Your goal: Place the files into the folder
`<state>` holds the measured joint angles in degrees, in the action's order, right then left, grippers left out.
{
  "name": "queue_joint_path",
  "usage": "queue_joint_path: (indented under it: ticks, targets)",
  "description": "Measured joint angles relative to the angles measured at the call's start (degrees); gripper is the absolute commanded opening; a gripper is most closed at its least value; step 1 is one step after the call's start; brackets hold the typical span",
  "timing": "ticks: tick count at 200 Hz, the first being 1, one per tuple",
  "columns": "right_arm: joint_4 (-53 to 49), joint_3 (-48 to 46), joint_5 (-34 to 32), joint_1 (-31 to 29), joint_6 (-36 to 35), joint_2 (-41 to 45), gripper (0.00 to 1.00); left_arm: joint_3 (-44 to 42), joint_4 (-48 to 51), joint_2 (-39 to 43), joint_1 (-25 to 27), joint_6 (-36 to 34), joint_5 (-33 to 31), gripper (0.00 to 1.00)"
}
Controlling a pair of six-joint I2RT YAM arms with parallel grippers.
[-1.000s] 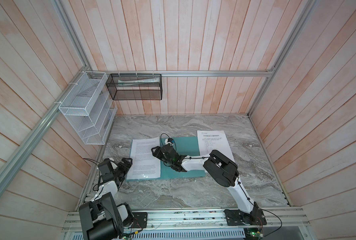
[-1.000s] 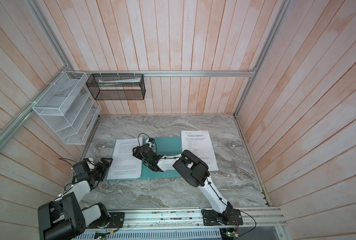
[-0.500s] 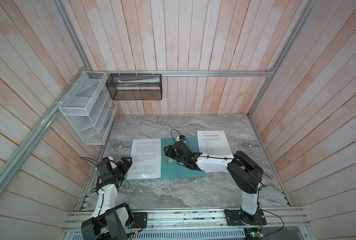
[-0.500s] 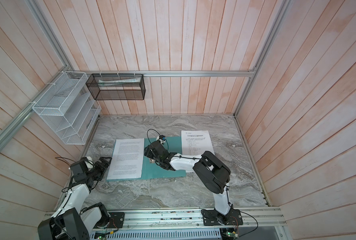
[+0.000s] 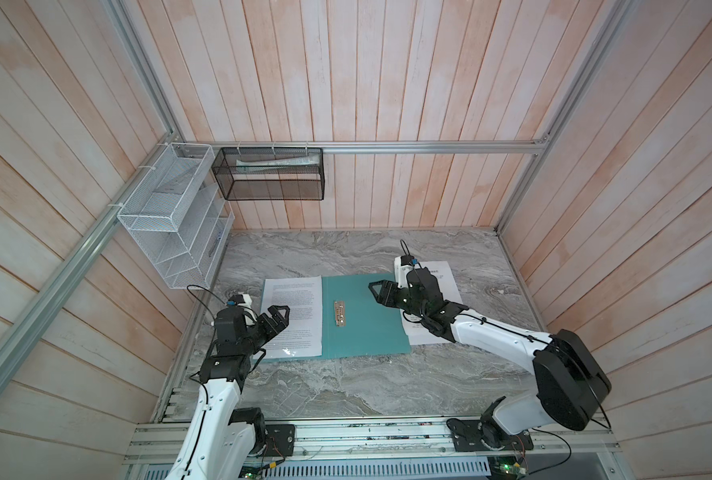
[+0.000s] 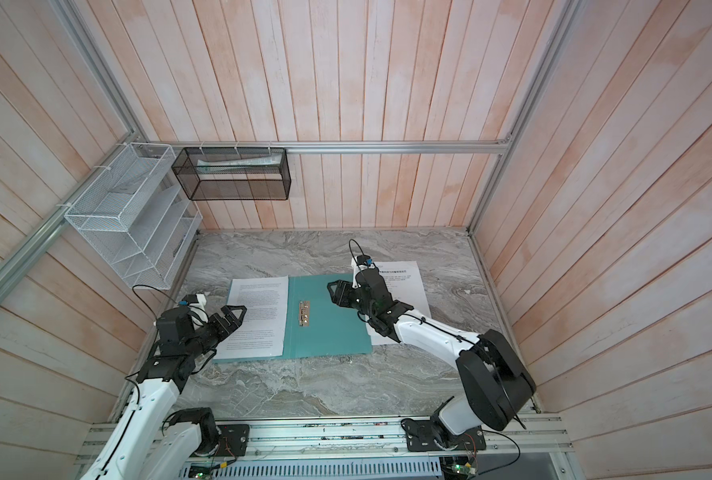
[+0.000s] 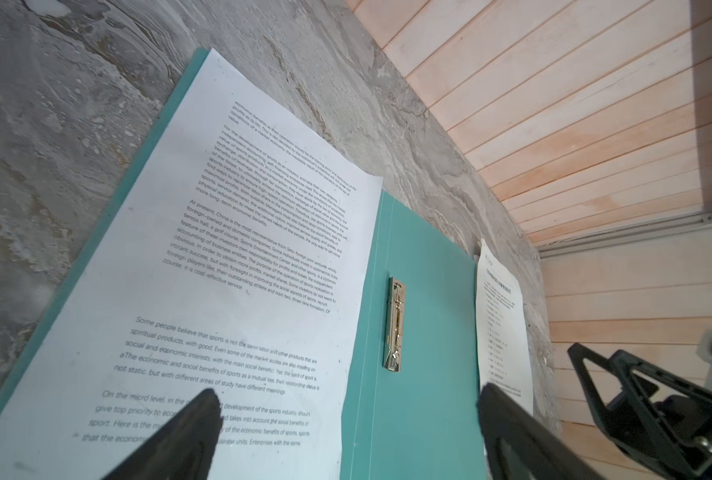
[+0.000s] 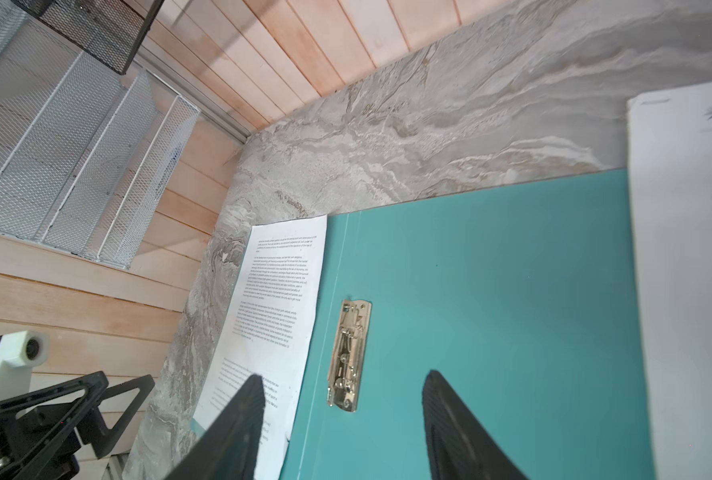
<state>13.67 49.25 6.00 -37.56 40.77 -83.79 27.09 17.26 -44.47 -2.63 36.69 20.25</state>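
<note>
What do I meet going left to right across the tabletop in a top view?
Text sheet on the folder's left half → metal fastener clip → right gripper above the bare right half → headed sheet at the folder's right edge. The left gripper overlaps the text sheet, so left out.

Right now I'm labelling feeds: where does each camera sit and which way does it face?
Top views: high overhead, looking down on the folder; both arms show.
Left wrist: on the left arm, looking across the sheet toward the clip; left end effector open.
Right wrist: on the right arm, facing the clip and white rack; right end effector open.
Shared: both wrist views show the clip.
</note>
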Motion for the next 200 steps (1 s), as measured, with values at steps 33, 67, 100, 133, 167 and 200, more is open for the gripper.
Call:
queue_joint_path:
  ticks: [33, 67, 100, 133, 167, 200]
  targets:
    - [-3.26, -1.79, 2.8, 5.07, -3.52, 5.55, 0.56, 1.97, 0.83, -1.81, 7.21, 0.37, -4.07, 0.98]
    - [-5.01, -6.32, 3.34, 10.16, -4.68, 12.46, 0.47, 4.81, 0.26, -5.97, 15.26, 0.55, -7.85, 0.96]
    - [-7.85, -11.23, 3.61, 15.8, -5.2, 18.75, 0.42, 6.12, -2.29, -11.32, 19.61, 0.87, -9.01, 0.92]
    - [-10.1, -12.83, 5.42, 20.39, -6.51, 20.37, 0.34, 7.85, -5.22, -17.4, 24.3, 0.98, -10.32, 0.86]
    - [-11.5, -12.79, 8.02, 22.18, -6.91, 19.12, 0.27, 8.33, -8.41, -21.92, 26.99, 1.38, -10.75, 0.71]
    - [-12.5, -11.32, 9.22, 22.51, -8.09, 14.97, 0.25, 8.33, -11.56, -25.09, 27.08, 1.99, -10.71, 0.64]
